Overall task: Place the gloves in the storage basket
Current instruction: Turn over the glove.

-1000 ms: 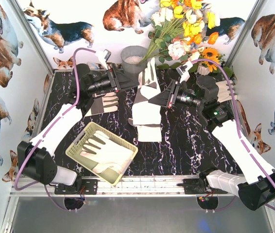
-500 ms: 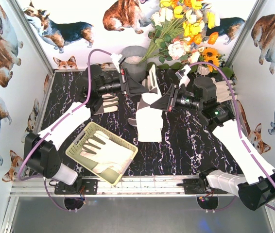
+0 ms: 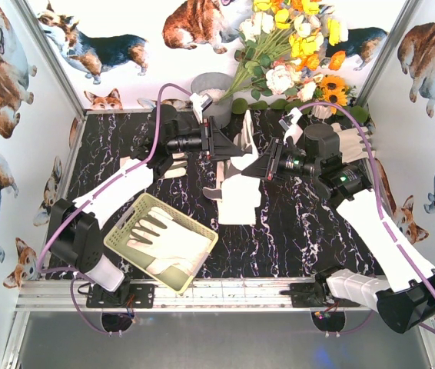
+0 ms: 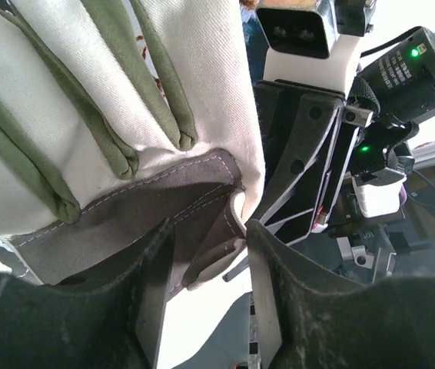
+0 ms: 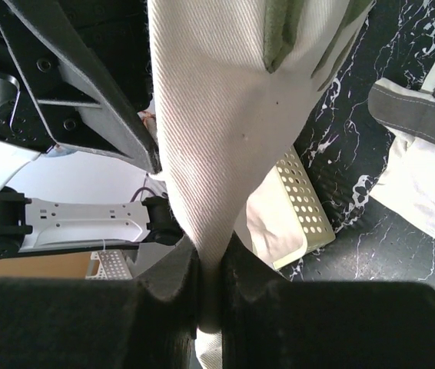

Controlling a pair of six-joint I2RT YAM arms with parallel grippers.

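My right gripper [image 3: 254, 166] is shut on a cream glove with green finger strips [image 3: 244, 137] and holds it upright above the middle of the table. The pinch shows in the right wrist view [image 5: 210, 307], with the glove's fabric [image 5: 217, 115] rising from it. My left gripper [image 3: 231, 146] is open right beside that glove. In the left wrist view its jaws [image 4: 206, 284] stand apart around the glove's grey thumb edge [image 4: 217, 254]. The pale yellow-green storage basket [image 3: 125, 224] sits at the front left with one glove [image 3: 167, 242] lying in it. More gloves [image 3: 237, 201] lie piled under the held one.
A glove [image 3: 173, 163] lies under my left arm. Other gloves [image 3: 353, 143] lie at the back right behind my right arm. A grey metal bucket [image 3: 210, 91] and a flower bunch [image 3: 294, 46] stand at the back. White walls enclose the dark marbled table.
My left gripper has moved slightly right and toward the front, beside the held glove. My right gripper has lowered the glove slightly toward the pile.
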